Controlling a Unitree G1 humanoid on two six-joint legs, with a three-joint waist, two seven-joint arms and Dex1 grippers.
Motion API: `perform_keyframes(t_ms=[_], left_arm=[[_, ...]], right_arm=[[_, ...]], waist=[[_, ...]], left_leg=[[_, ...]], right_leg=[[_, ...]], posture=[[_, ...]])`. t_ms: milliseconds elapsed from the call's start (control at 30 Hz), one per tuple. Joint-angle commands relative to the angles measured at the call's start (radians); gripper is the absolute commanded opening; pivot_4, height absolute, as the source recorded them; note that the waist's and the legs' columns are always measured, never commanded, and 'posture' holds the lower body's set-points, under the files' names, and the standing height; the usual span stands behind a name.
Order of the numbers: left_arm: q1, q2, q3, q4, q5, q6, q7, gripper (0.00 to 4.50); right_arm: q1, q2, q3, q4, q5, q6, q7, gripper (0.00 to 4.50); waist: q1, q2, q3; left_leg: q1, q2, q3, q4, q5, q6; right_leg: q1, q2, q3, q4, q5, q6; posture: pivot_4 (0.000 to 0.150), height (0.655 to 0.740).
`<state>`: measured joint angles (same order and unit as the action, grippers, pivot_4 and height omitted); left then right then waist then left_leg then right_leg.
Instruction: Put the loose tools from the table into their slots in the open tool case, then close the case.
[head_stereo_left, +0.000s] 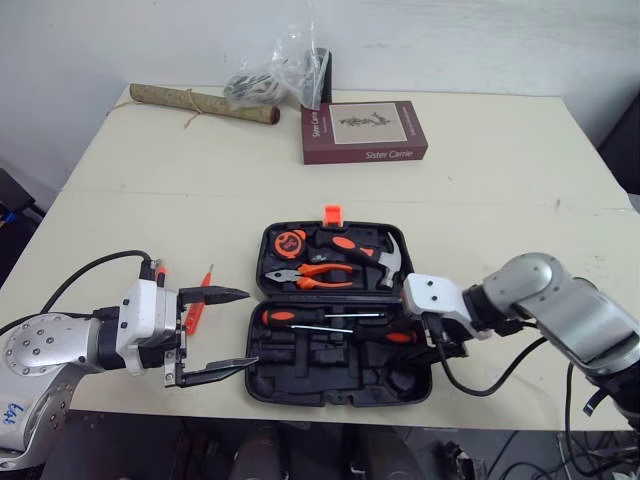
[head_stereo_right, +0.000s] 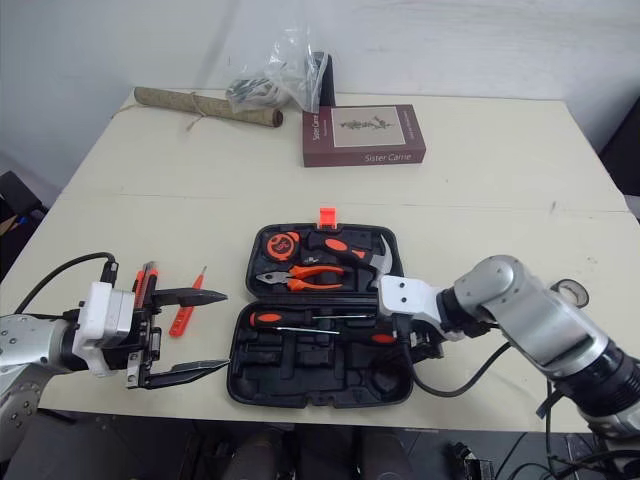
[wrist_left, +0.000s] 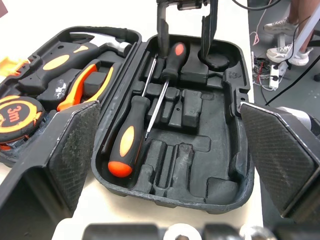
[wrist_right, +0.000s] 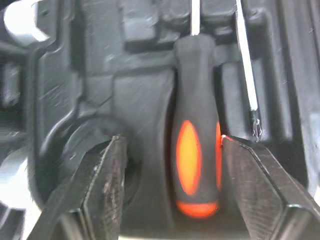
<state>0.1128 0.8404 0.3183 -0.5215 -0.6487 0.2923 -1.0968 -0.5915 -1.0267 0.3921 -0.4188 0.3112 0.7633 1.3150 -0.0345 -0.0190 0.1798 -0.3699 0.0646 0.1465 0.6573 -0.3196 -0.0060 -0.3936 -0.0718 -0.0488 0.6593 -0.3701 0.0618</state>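
The black tool case (head_stereo_left: 300, 380) lies open near the table's front edge. Its far half holds a tape measure (head_stereo_left: 287, 243), orange pliers (head_stereo_left: 318, 273) and a hammer (head_stereo_left: 375, 255). Two screwdrivers (head_stereo_left: 320, 316) lie in its near half. My right gripper (wrist_right: 171, 142) is open, its fingers down in the case on either side of a black-and-orange screwdriver handle (wrist_right: 192, 150). My left gripper (head_stereo_left: 250, 328) stands open at the case's left edge, holding nothing. A small red screwdriver (head_stereo_left: 197, 305) lies on the table just behind it, and another orange tool (head_stereo_left: 158, 270) lies farther left.
At the back of the table lie a maroon book (head_stereo_left: 364, 131), a rolled mat (head_stereo_left: 200, 102) and a clear plastic bag (head_stereo_left: 280, 70) against a black object. Bare tabletop stretches between these and the case.
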Motion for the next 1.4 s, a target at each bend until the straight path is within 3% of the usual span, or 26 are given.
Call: perform_keyframes(t_ms=[33, 133, 200, 300, 367, 400, 567, 900, 1033, 1100, 1167, 1267, 1400], left_arm=[[0.019, -0.002, 0.035, -0.049, -0.022, 0.001, 0.013, 4.50], [0.033, -0.009, 0.033, -0.063, -0.017, -0.001, 0.024, 4.50], [0.039, -0.011, 0.033, -0.064, -0.015, -0.006, 0.025, 4.50], [0.042, -0.012, 0.032, -0.061, -0.014, -0.011, 0.022, 4.50], [0.039, -0.012, 0.029, -0.057, -0.011, -0.015, 0.020, 4.50], [0.035, -0.012, 0.025, -0.053, -0.010, -0.017, 0.018, 4.50], [0.020, -0.009, 0.014, -0.035, -0.003, -0.025, 0.010, 4.50], [0.065, 0.009, 0.078, 0.000, 0.036, -0.057, -0.008, 4.50], [0.068, 0.018, 0.091, 0.019, 0.054, -0.067, -0.010, 4.50], [0.068, 0.016, 0.090, 0.022, 0.058, -0.071, -0.014, 4.50], [0.075, 0.003, 0.111, 0.036, 0.060, -0.080, -0.004, 4.50], [0.108, -0.019, 0.183, 0.073, 0.051, -0.089, 0.011, 4.50], [0.189, -0.050, 0.352, 0.188, 0.052, -0.111, 0.023, 4.50]], right_arm=[[-0.026, -0.017, -0.072, 0.017, 0.034, -0.026, 0.043, 3.29], [0.037, 0.074, -0.169, 0.083, 0.083, -0.184, 0.032, 3.29], [0.086, 0.131, -0.217, 0.098, 0.132, -0.287, 0.067, 2.79], [0.141, 0.219, -0.244, 0.103, 0.169, -0.312, 0.026, 1.54], [0.173, 0.263, -0.220, 0.128, 0.121, -0.396, 0.008, 0.33], [0.184, 0.282, -0.207, 0.142, 0.103, -0.416, -0.004, 0.04], [0.194, 0.342, -0.144, 0.245, 0.008, -0.484, -0.043, 0.04], [0.244, 0.315, 0.007, 0.431, -0.222, -0.607, -0.073, 0.04], [0.217, 0.332, 0.014, 0.432, -0.245, -0.555, -0.120, 0.04], [0.202, 0.336, 0.014, 0.412, -0.231, -0.531, -0.120, 0.04], [0.202, 0.373, -0.065, 0.344, -0.083, -0.469, -0.115, 0.04], [0.230, 0.373, -0.213, 0.279, 0.054, -0.499, -0.096, 0.04], [0.323, 0.259, -0.424, 0.234, 0.156, -0.428, -0.098, 1.32]], waist=[[0.000, 0.000, 0.000], [0.003, -0.001, 0.000], [0.004, -0.001, -0.001], [0.005, -0.001, -0.001], [0.004, -0.001, -0.001], [0.004, -0.001, -0.001], [0.004, -0.001, -0.001], [0.002, -0.006, -0.008], [0.002, -0.013, -0.019], [0.002, -0.016, -0.021], [0.002, -0.017, -0.023], [0.002, -0.010, -0.018], [0.004, -0.002, -0.013]], left_leg=[[0.000, 0.000, 0.000, 0.000, 0.000, 0.000], [0.000, 0.000, 0.000, 0.000, 0.000, 0.000], [0.000, 0.000, 0.000, 0.001, 0.000, 0.000], [0.000, 0.000, 0.000, 0.002, 0.000, 0.000], [0.000, 0.000, 0.000, 0.003, 0.000, 0.000], [0.000, 0.000, 0.000, 0.003, 0.000, 0.000], [0.000, 0.000, 0.000, 0.004, 0.000, 0.001], [0.005, 0.000, 0.000, 0.004, 0.000, 0.000], [0.021, 0.001, -0.001, -0.001, -0.002, 0.000], [0.027, 0.000, 0.000, -0.004, -0.004, 0.000], [0.036, 0.000, -0.001, -0.009, -0.006, 0.002], [0.034, 0.001, -0.001, -0.010, -0.007, 0.001], [0.017, 0.000, 0.000, -0.008, -0.004, -0.001]], right_leg=[[0.000, 0.000, 0.000, 0.000, 0.000, 0.000], [0.000, 0.000, 0.000, 0.000, 0.000, 0.000], [0.001, 0.000, 0.000, 0.000, 0.000, 0.000], [0.001, 0.000, 0.000, 0.001, 0.000, 0.000], [0.001, 0.000, 0.000, 0.001, 0.000, 0.000], [0.001, 0.000, 0.000, 0.001, 0.000, 0.000], [0.001, 0.000, 0.000, 0.002, 0.000, 0.000], [0.005, 0.001, 0.000, 0.003, 0.000, 0.000], [0.021, 0.000, -0.001, -0.001, -0.001, -0.001], [0.026, 0.000, 0.000, -0.003, -0.001, -0.001], [0.034, -0.001, -0.001, -0.006, -0.001, -0.002], [0.032, -0.001, -0.001, -0.006, -0.002, -0.004], [0.015, -0.001, -0.001, -0.003, -0.002, -0.004]], posture=[[0.150, 0.7400], [0.150, 0.7400], [0.150, 0.7400], [0.150, 0.7400], [0.150, 0.7400], [0.150, 0.7400], [0.150, 0.7400], [0.150, 0.7400], [0.150, 0.7400], [0.150, 0.7400], [0.150, 0.7400], [0.150, 0.7400], [0.150, 0.7400]])
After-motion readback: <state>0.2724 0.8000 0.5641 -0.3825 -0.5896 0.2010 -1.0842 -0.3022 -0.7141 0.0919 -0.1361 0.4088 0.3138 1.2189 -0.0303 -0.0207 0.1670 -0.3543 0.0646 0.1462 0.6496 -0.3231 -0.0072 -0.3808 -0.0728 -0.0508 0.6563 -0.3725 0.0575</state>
